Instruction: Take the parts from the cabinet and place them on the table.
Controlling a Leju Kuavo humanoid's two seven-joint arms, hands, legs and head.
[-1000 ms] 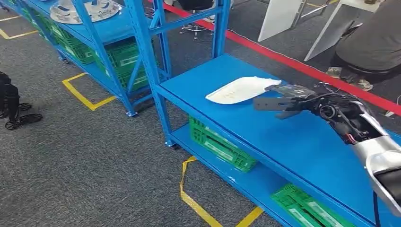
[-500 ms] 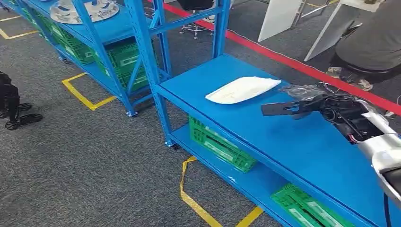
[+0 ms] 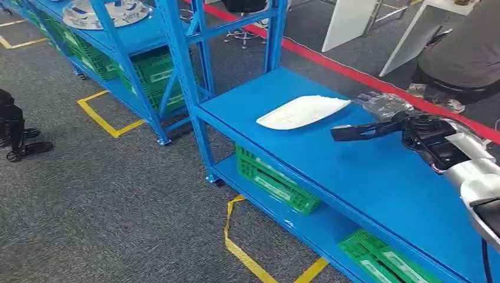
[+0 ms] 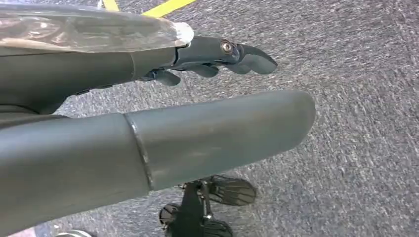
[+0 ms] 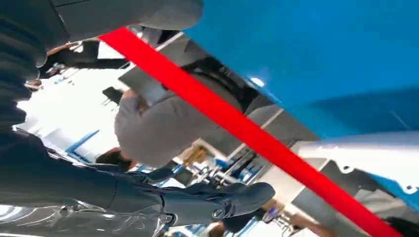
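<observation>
person (image 3: 466,56) cropped by frame edge

No text or label can be read.

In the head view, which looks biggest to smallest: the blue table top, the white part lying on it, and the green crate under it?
1. Blue table top.
2. White part and green crate look alike in size; the table hides part of the crate, so I won't rank them.
</observation>
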